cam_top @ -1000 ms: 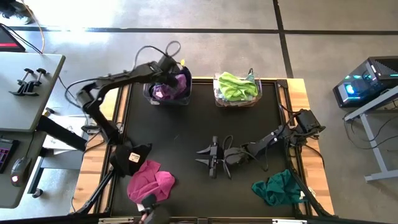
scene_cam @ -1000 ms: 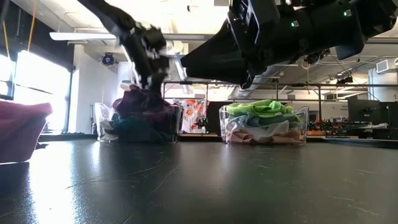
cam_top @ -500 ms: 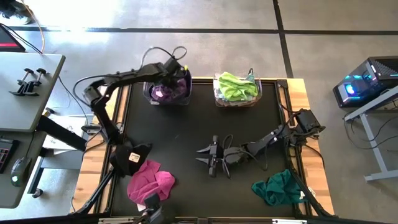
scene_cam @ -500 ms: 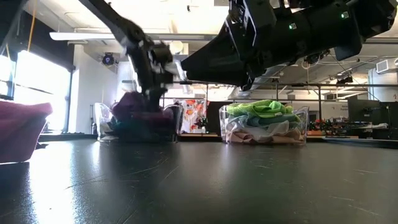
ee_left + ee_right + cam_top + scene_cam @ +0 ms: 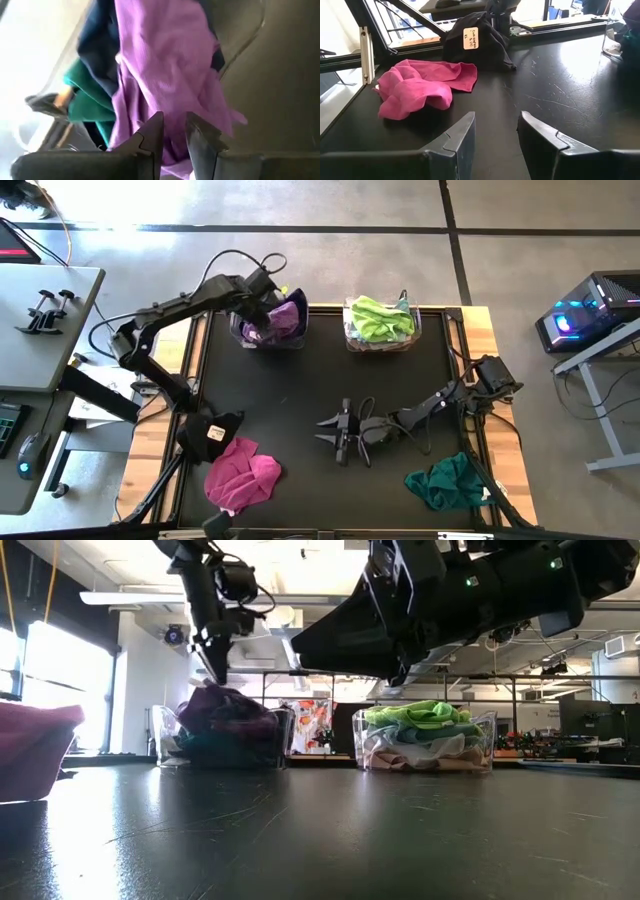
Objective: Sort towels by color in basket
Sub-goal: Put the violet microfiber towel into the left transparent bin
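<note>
One purple towel (image 5: 165,75) just below left gripper (image 5: 174,131), in basket (image 5: 243,332)

Two dark jointed arms, apparently looped with black cables.

Two baskets sit at the back of the counter (image 5: 300,410), the left basket (image 5: 268,332) beside the right basket (image 5: 381,330), both holding towels. One loose towel (image 5: 243,475) lies front left, another towel (image 5: 448,483) front right.
</note>
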You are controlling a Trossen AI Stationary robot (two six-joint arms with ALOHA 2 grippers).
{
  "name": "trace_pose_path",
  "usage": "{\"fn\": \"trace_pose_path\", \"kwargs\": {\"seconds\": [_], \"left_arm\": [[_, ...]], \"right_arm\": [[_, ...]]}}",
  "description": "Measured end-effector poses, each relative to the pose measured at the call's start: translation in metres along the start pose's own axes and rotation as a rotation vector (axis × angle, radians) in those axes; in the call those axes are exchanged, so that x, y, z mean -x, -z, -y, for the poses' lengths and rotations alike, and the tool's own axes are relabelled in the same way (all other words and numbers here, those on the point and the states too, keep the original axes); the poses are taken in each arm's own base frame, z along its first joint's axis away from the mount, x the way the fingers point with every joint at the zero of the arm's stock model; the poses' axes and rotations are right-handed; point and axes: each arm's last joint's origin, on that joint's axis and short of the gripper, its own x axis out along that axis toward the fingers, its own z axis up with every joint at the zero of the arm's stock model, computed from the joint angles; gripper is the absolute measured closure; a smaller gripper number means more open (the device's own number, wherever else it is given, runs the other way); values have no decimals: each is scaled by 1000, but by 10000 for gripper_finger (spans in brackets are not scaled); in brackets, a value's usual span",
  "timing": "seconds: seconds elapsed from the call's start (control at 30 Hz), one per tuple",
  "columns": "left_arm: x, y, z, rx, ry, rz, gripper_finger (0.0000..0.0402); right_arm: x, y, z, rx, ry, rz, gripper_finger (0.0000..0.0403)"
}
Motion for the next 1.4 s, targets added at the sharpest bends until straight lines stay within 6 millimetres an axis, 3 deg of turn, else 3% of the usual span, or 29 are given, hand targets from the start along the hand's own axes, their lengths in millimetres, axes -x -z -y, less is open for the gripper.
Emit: {"fn": "trace_pose_path", "kwargs": {"seconds": [0.17,0.27,0.37,0.5,0.7,0.9,1.17,1.3,1.4], "left_arm": [[-37,11,2,-15,-27,9,352],[-58,15,-5,-3,-199,54,361],[-71,17,-13,-19,-336,111,369],[-80,20,-17,-126,-370,146,375],[-71,16,-17,-169,-361,121,372],[-45,5,-14,-203,-317,49,324],[-12,-1,-26,-179,-558,-54,293],[-15,0,-38,-127,-392,22,304],[-27,-3,-44,-46,-174,204,316]], "right_arm": [[0,0,0,3,0,0,265],[0,0,0,3,0,0,265],[0,0,0,3,0,0,265],[0,0,0,3,1,0,265],[-1,-1,2,-2,7,1,265],[-1,0,2,-9,7,0,265],[-1,0,2,-13,9,-7,265],[-1,0,2,-13,9,-8,265],[-1,1,3,-11,10,-13,265]]}}
